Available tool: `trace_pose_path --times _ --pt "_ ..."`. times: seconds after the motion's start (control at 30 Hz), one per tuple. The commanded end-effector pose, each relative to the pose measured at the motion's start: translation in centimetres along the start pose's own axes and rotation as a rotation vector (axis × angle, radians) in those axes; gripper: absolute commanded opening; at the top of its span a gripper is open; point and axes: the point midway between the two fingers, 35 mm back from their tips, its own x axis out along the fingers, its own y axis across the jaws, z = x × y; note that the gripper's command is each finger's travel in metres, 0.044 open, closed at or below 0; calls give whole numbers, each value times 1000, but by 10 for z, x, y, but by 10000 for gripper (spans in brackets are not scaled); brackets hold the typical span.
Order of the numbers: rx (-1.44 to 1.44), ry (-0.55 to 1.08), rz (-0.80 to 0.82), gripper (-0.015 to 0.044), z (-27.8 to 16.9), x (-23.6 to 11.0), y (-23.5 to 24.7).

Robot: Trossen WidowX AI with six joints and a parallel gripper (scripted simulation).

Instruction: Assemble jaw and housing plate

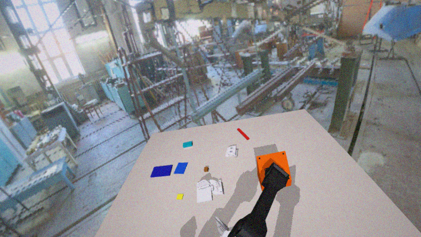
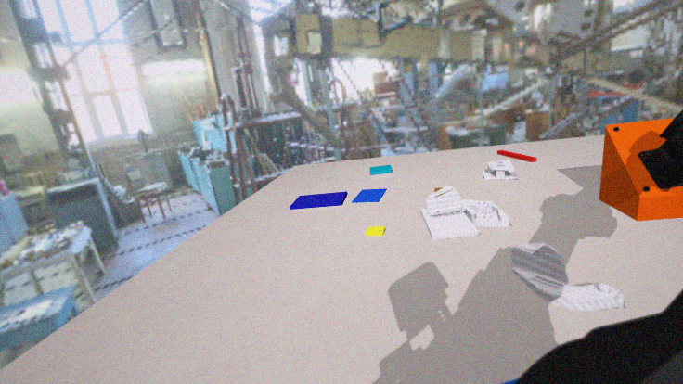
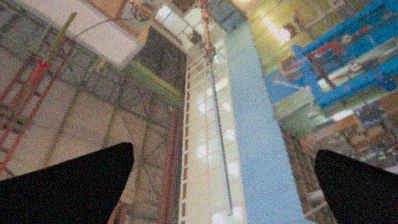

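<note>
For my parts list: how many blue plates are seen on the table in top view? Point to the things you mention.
2: the dark blue plate (image 1: 161, 170) (image 2: 318, 200) farthest left, the lighter blue plate (image 1: 181, 168) (image 2: 368, 196) to its right. The arm (image 1: 265, 203) (image 2: 621, 343) may hide others.

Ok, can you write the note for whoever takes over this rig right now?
Gripper: open, nothing between the fingers.
Parts: a white cluster lies beyond the yellow tile; a smaller white part is near the red bar. Which is jaw or plate, I cannot tell.
Done: no meshing or closed housing confirmable.
Left: apparently free jaw, plate, then withdraw.
</note>
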Motion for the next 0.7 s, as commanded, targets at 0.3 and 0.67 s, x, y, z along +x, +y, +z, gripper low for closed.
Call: trace_pose_path --times 0.3,0.67 --pt "-150 -165 -67 440 32 -7 14" --pt "-351 -405 -197 440 77 -34 37"
